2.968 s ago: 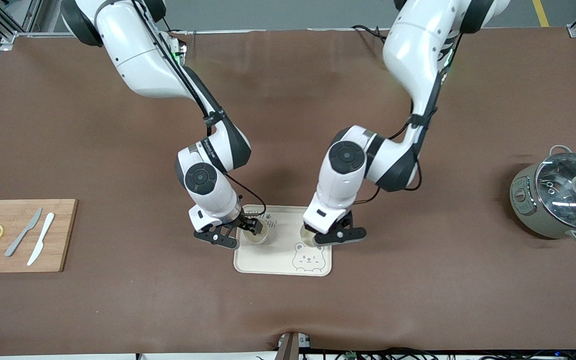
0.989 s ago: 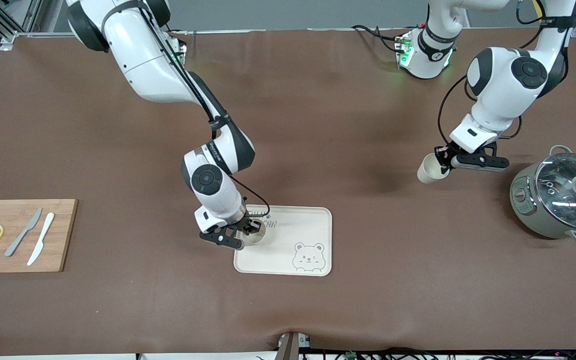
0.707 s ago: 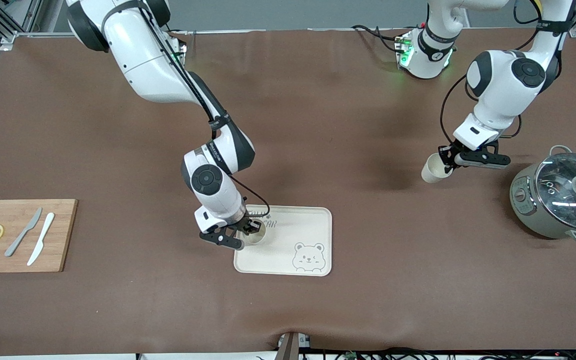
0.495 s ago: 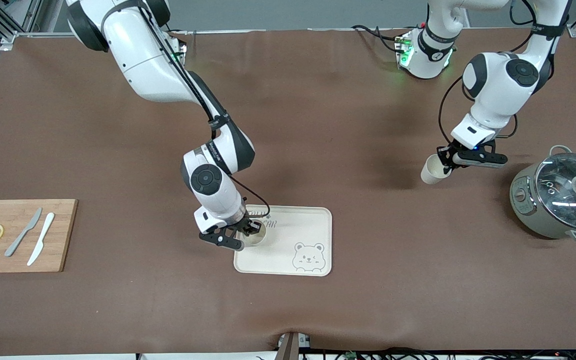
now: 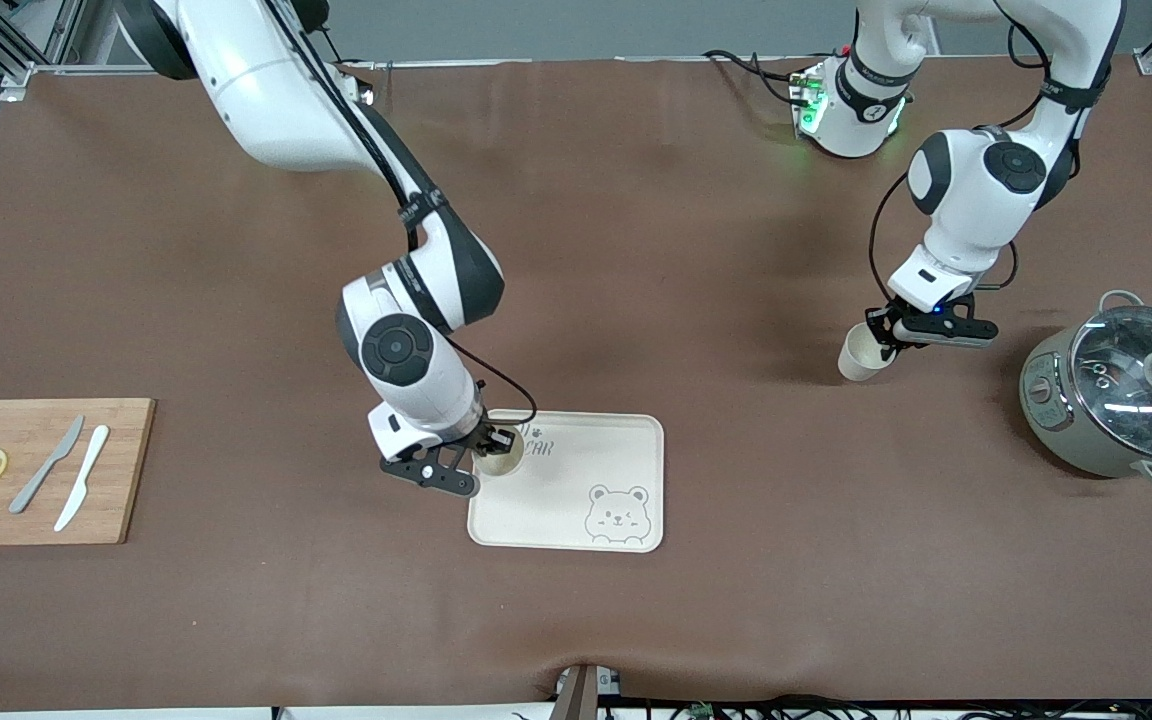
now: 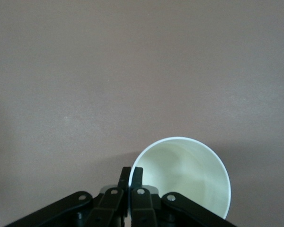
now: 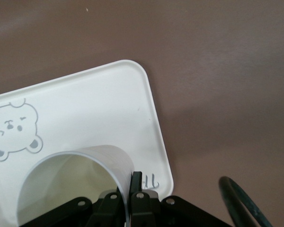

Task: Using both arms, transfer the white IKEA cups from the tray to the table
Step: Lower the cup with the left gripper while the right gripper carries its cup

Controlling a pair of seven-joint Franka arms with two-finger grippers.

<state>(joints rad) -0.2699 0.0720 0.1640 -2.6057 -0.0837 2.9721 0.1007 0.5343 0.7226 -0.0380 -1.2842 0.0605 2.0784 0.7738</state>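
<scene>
Both tools pinch a cup by its rim, one over the tray, one out over the bench.

The right tool [image 5: 484, 462] is clamped on the wall of a cup [image 5: 499, 452] above the tray [image 5: 576, 500], lifted to carry it off. The left tool [image 5: 888, 334] is clamped likewise on the second cup [image 5: 861, 357], which hangs tilted under it, low over bare bench [image 5: 696, 300] beside the pot [image 5: 1116, 395], likely for set-down.

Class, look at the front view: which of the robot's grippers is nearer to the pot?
The left. The left gripper, shut on a cup, is over the table beside the pot. The right gripper holds the other cup over the tray, well away from it.
</scene>
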